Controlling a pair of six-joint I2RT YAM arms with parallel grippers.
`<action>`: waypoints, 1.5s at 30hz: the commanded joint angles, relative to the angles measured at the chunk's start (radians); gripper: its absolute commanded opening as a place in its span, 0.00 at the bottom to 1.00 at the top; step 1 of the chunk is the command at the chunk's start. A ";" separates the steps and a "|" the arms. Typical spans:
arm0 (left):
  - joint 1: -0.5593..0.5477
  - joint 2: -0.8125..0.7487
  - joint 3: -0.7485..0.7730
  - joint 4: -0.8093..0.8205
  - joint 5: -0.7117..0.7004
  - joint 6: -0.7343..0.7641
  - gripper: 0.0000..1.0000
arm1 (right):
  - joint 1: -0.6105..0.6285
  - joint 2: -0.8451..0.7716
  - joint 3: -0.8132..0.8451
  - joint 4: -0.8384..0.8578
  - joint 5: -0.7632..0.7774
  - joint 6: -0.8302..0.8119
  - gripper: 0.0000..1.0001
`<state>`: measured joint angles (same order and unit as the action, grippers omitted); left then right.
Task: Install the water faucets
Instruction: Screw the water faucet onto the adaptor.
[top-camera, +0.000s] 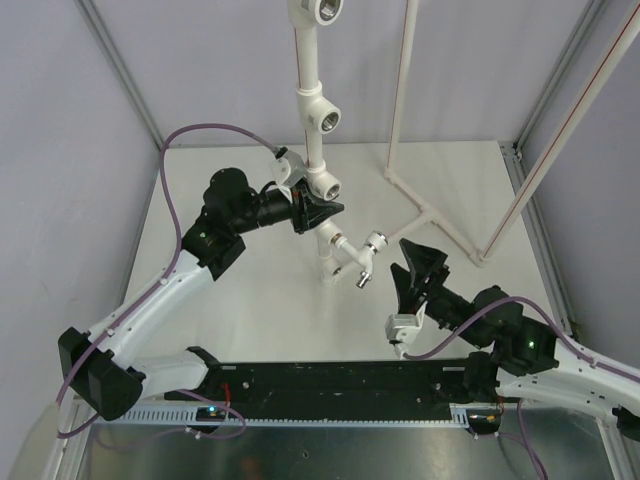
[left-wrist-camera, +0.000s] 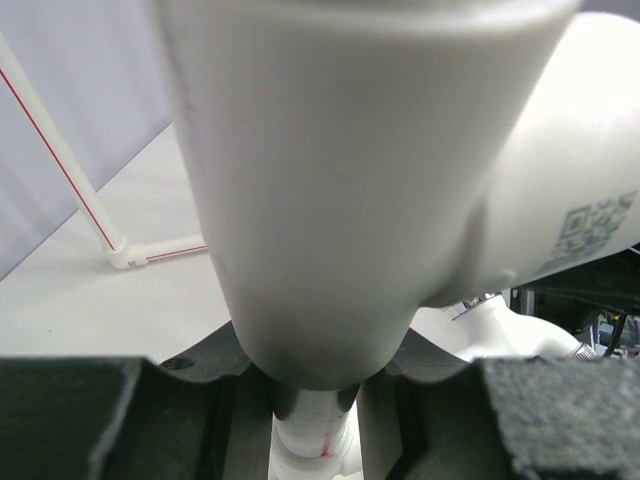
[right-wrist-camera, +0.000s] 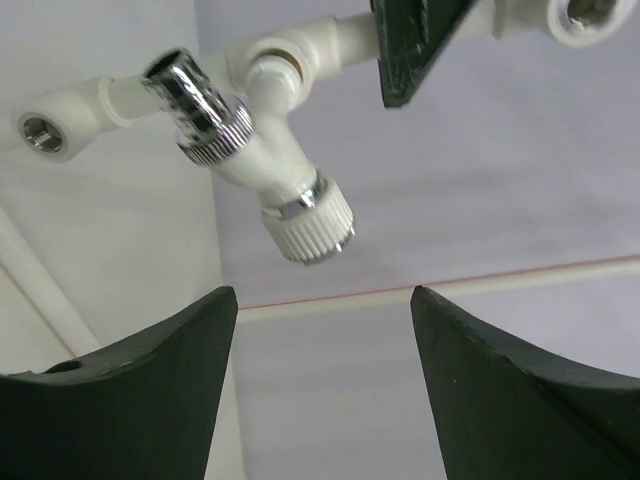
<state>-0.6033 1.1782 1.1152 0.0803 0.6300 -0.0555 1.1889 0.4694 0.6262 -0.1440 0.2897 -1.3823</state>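
One water faucet (top-camera: 355, 256), white with a chrome spout and a ribbed knob, sits in the second-lowest tee of the upright white pipe (top-camera: 311, 75). In the right wrist view this faucet (right-wrist-camera: 268, 165) hangs just above and ahead of my right gripper (right-wrist-camera: 325, 300). That right gripper (top-camera: 415, 262) stands open just right of the faucet, touching nothing. My left gripper (top-camera: 318, 212) is shut on the white pipe just above the faucet's tee. In the left wrist view the pipe (left-wrist-camera: 312, 425) runs between the jaws of the left gripper (left-wrist-camera: 315, 420), and a big tee fitting (left-wrist-camera: 350, 180) fills the view.
Three more tee sockets (top-camera: 326, 120) with threaded holes sit higher on the upright pipe. A long white pipe frame (top-camera: 430, 212) with red lines rests at the back right. A black rail (top-camera: 330, 385) crosses the near edge. Cage posts (top-camera: 120, 70) stand at the corners.
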 joint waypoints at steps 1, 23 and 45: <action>0.002 0.005 -0.015 -0.048 0.078 -0.105 0.00 | 0.021 0.068 0.011 0.040 -0.035 -0.150 0.77; 0.002 0.005 -0.014 -0.041 0.098 -0.116 0.00 | 0.001 0.308 0.072 0.123 -0.170 -0.240 0.76; 0.002 0.004 -0.017 -0.032 0.108 -0.121 0.00 | -0.105 0.418 0.111 0.203 -0.264 -0.186 0.01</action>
<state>-0.5854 1.1858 1.1133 0.0967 0.6510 -0.0769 1.0798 0.8719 0.6979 0.0505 0.0055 -1.7626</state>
